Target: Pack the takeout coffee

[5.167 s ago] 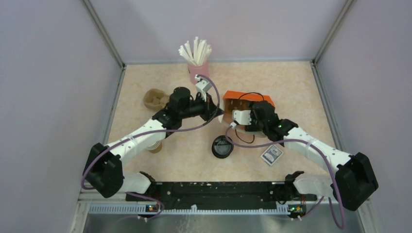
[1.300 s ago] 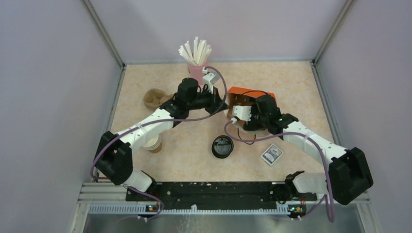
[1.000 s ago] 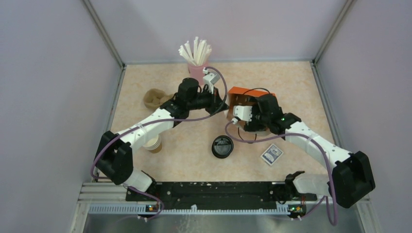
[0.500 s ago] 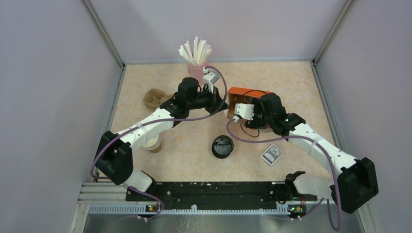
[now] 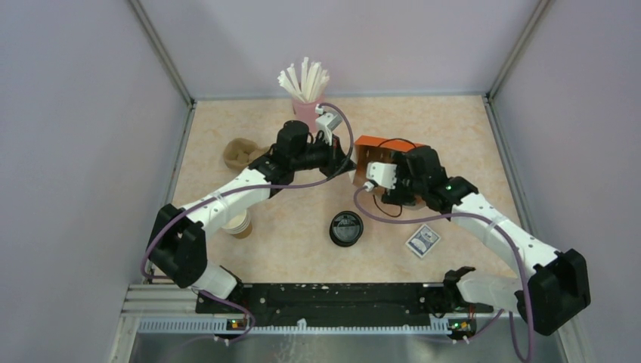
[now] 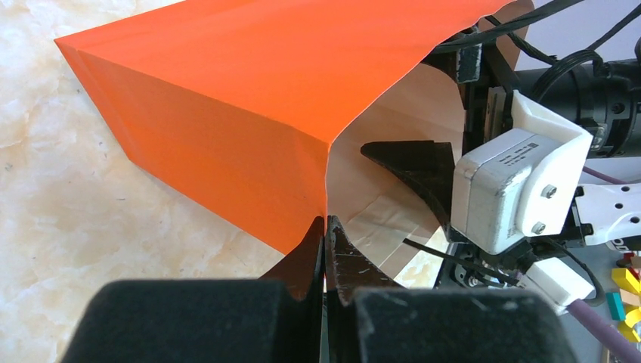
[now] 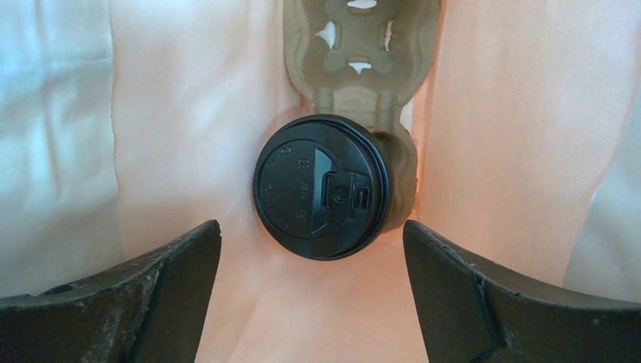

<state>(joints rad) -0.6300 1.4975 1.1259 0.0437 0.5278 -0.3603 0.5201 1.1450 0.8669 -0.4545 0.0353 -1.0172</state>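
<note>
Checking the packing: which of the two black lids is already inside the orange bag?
The black lid seated in the cardboard carrier inside the orange bag; the other lid lies loose on the table, outside it.

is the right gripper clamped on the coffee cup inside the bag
No, the right gripper is open, its fingers clear on both sides of the takeout coffee sitting in the cardboard carrier.

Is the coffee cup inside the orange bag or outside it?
Inside. The takeout coffee sits in a pulp carrier between the orange bag's inner walls; the right tool is open, off it.
</note>
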